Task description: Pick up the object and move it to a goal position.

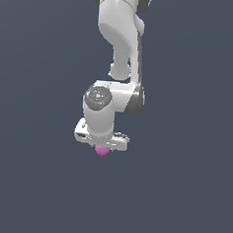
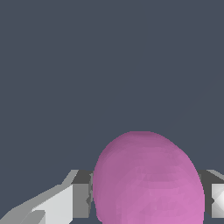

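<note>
In the exterior view, the big white robot arm (image 1: pixel 119 44) reaches down over a plain dark grey floor (image 1: pixel 29 181). At its tip, the white gripper (image 1: pixel 102 146) points down. A small pink round lumpy blob (image 1: pixel 102 150) peeks out just under the gripper. In the wrist view, the pink blob (image 2: pixel 148 179) sits between the two fingers (image 2: pixel 65 201), and they squeeze it from both sides.

A flat, uniform dark slate-blue backdrop (image 1: pixel 29 181) fills both views from edge to edge. It shows no seams, texture or horizon line. Lighting is soft and even, with no visible shadows. Whether this surface is floor or wall cannot be told.
</note>
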